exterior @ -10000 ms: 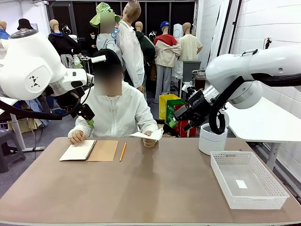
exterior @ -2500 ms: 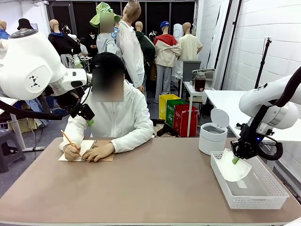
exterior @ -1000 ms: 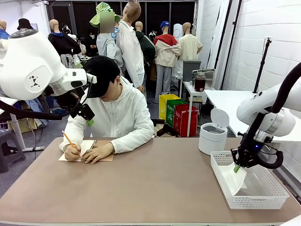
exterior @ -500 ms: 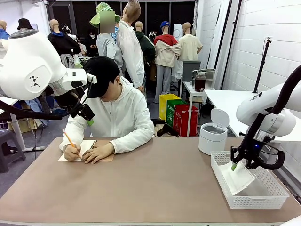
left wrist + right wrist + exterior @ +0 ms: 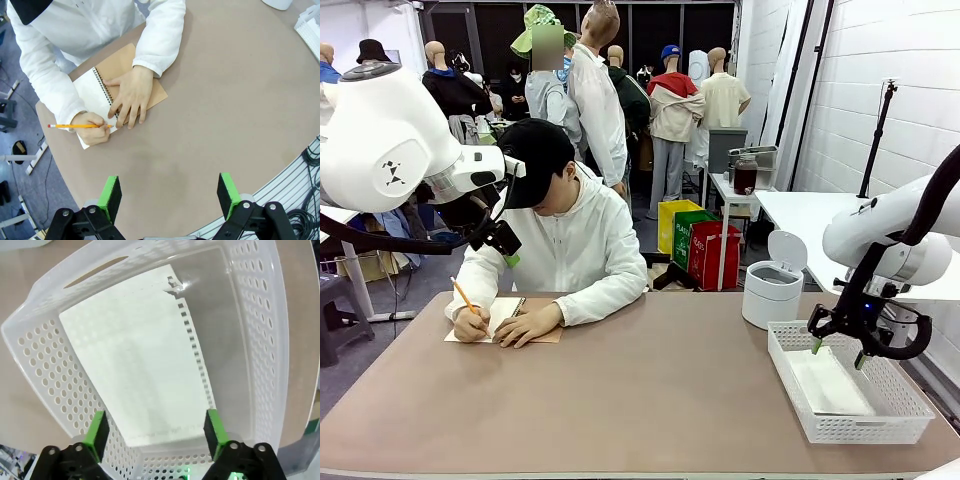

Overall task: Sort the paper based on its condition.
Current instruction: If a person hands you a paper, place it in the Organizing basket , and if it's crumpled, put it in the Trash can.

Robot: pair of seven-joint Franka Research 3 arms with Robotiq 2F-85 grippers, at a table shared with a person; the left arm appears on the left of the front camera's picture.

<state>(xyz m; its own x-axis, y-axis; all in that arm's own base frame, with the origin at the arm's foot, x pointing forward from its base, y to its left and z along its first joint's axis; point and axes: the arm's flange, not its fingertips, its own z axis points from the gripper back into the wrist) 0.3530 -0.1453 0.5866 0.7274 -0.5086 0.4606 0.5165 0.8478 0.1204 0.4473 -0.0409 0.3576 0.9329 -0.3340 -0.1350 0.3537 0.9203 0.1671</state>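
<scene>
So the paper [image 5: 135, 375] is lying flat on the bottom of the white mesh basket [image 5: 45, 355], over at the right end of the desk [image 5: 650, 400]. The right fingers [image 5: 96, 432] hover just above it, spread wide with nothing in them. The left fingers [image 5: 111, 192] are spread and empty too, up high over the desk near the person, who's got a pencil [image 5: 75, 126] in one hand and the other hand flat on a notebook [image 5: 92, 90].
</scene>
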